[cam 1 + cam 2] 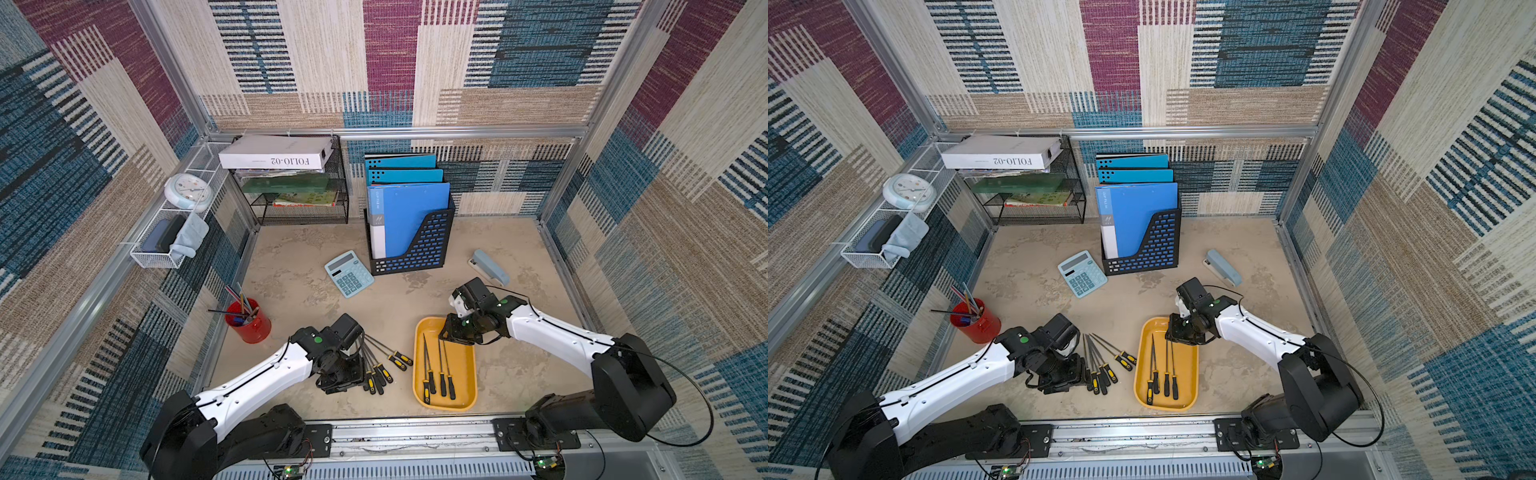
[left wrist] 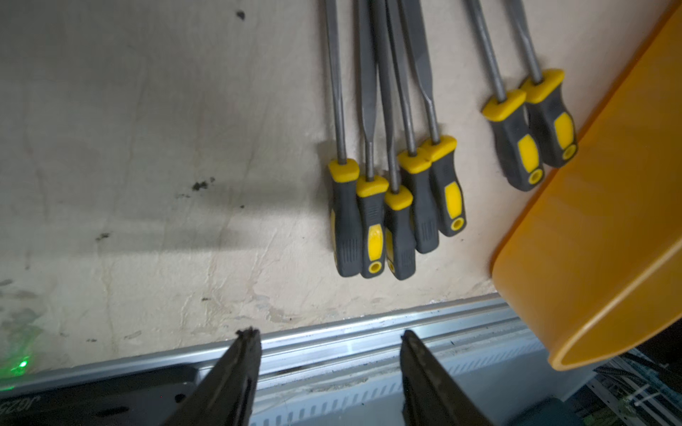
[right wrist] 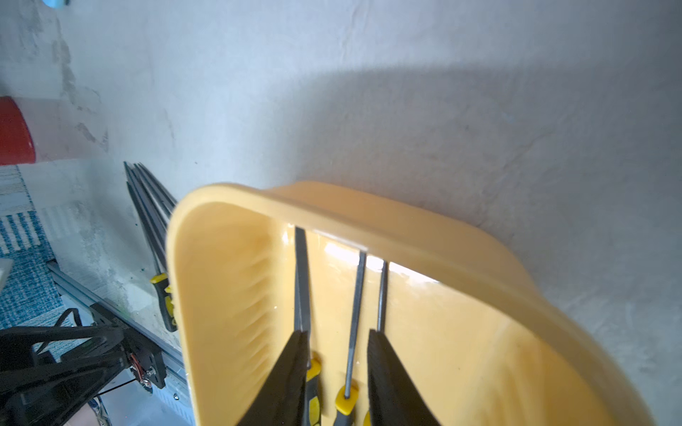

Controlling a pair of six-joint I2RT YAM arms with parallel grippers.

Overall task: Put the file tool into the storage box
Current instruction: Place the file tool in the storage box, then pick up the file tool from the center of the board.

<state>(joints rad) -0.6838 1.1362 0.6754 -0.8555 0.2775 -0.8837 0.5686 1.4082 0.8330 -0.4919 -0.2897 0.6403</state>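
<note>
Shallow yellow plastic storage box (image 1: 464,368) with rounded rim near the table's (image 1: 299,299) front edge, slim steel files (image 1: 443,384) inside, loose files (image 2: 372,221) fanned just beside it, right gripper (image 3: 337,332) spread astride one shaft, left gripper (image 2: 328,335) spread and empty.

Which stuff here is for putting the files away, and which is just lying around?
For the job: yellow storage box, files lying in it, loose files beside it.

Just lying about: calculator, stapler, red pencil cup, folder holder, clock.
</note>
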